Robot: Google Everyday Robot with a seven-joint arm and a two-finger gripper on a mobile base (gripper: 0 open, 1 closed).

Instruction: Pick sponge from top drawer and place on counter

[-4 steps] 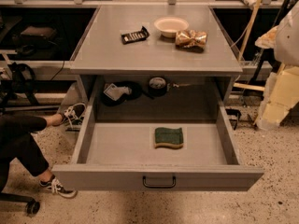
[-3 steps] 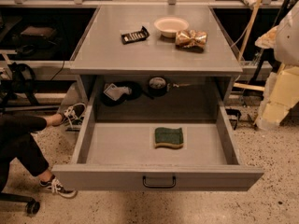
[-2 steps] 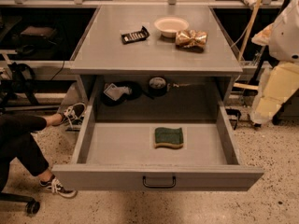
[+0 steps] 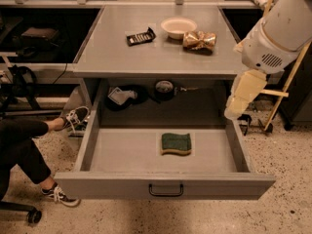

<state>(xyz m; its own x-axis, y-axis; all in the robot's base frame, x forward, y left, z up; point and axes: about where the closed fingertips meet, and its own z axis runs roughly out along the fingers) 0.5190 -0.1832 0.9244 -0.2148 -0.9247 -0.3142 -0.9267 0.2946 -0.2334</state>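
The sponge [image 4: 176, 144] lay uncovered in the open drawer [image 4: 165, 184]; the claw [image 4: 235, 107] hung over the drawer's right wall, and whether it was clenched could not be told. On the bench [image 4: 122, 57] sat a bowl [image 4: 178, 27], a foil bag [image 4: 199, 40] and a packet [image 4: 140, 36].

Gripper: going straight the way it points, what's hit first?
Probably the right wall of the top drawer; the gripper hangs just above it, pointing down and slightly left. Depth is unclear.

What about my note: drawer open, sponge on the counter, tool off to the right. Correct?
Not quite. The camera view shows the sponge lying in the open drawer, not on the counter. The tool is off to the right, above the drawer's right wall.
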